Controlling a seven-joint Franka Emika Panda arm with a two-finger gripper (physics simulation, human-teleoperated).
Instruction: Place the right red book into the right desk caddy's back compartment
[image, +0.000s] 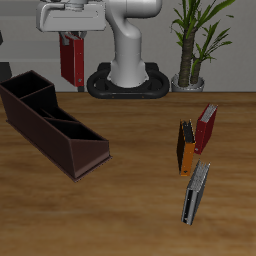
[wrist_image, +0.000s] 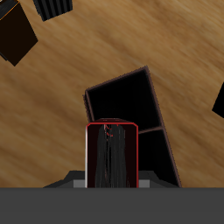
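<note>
- Hanging upright from the gripper (image: 70, 38), the right red book (image: 71, 62) is pinched by its top edge, clear of the table (image: 140, 200).
- Book sits above the far end of the right desk caddy (image: 50, 125).
- Wrist view: book and gripper hide the back compartment; beyond the book's edge (wrist_image: 111, 156) is the front compartment (wrist_image: 122, 98), the squarish open section.
- Well apart, near the table's other side: orange-and-black book (image: 186, 146), darker red book (image: 206, 128), grey book (image: 196, 193).
- Potted plant (image: 195, 45) beside the robot base (image: 128, 82).
</note>
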